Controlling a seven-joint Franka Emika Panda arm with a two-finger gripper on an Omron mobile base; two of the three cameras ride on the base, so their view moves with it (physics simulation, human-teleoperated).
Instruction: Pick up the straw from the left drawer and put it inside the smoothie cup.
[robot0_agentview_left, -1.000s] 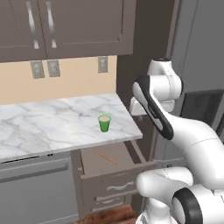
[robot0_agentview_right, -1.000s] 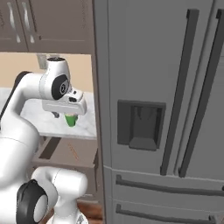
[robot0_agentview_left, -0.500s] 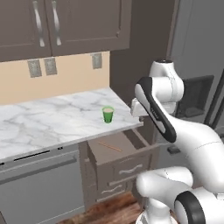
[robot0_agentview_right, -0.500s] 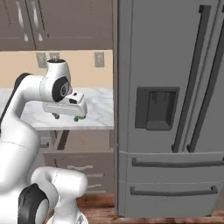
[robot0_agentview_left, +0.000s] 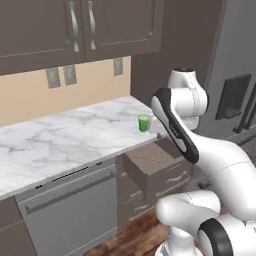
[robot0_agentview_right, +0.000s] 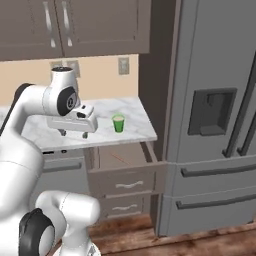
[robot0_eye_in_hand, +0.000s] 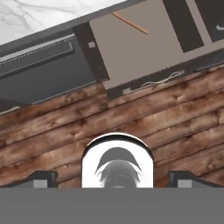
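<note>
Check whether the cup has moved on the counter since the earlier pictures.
No. The cup sits near the counter's right end above the open drawer, as before; the whole picture shifted because the base drove.

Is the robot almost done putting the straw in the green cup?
Not yet. The left drawer is already pulled open, so that part looks ready. The straw lies on the drawer floor, untouched. The gripper hangs above the floor in front of the counter, holding nothing that can be seen. The smoothie cup stands on the marble counter with no straw in it. Grabbing, lifting and dropping it in are all left.
</note>
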